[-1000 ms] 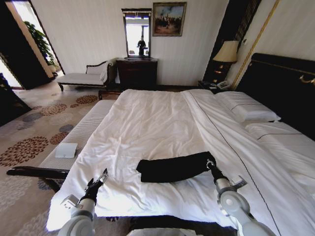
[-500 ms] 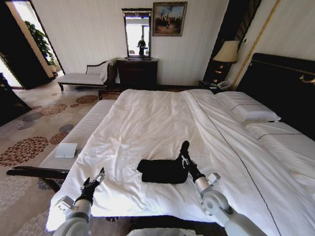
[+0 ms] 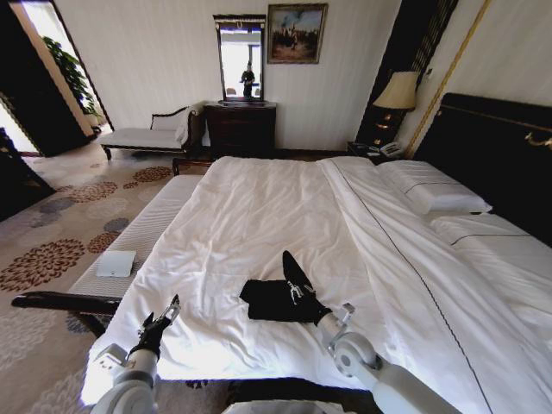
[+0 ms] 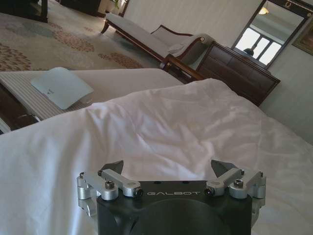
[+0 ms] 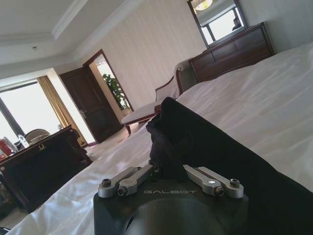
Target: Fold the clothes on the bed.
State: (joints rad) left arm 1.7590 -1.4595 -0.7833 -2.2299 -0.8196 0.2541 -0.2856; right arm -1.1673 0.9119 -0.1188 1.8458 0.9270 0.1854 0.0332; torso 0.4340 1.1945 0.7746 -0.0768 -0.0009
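Black fabric of the clothes [image 3: 280, 300] lies as a folded bundle on the white sheet of the bed [image 3: 259, 207], near its side edge, directly under and ahead of the right gripper [image 3: 293, 280]. Right gripper is clamped on a raised flap of the shirt; in the right wrist view the cloth [image 5: 195, 142] stands up between the fingers [image 5: 127, 180], drawn close together on it. Left gripper [image 3: 161, 317] hangs off to the far side, well apart from the garment, fingers [image 4: 120, 182] spread, nothing btwn them.

Risks, as judged:
- Thin pinch on soft fabric; flap could slip out mid-carry, leaving fold uneven.
- Layers beneath are loose; a drag across could shift or bunch the whole bundle instead of folding it.
- Wrinkled sheet may catch and come up w/ the shirt.

Orientation: bundle's long axis runs across the bed, approx. side to side, from the gripper toward the robot's left. Lifted flap points up and away from robot. Lettering can't be made out.
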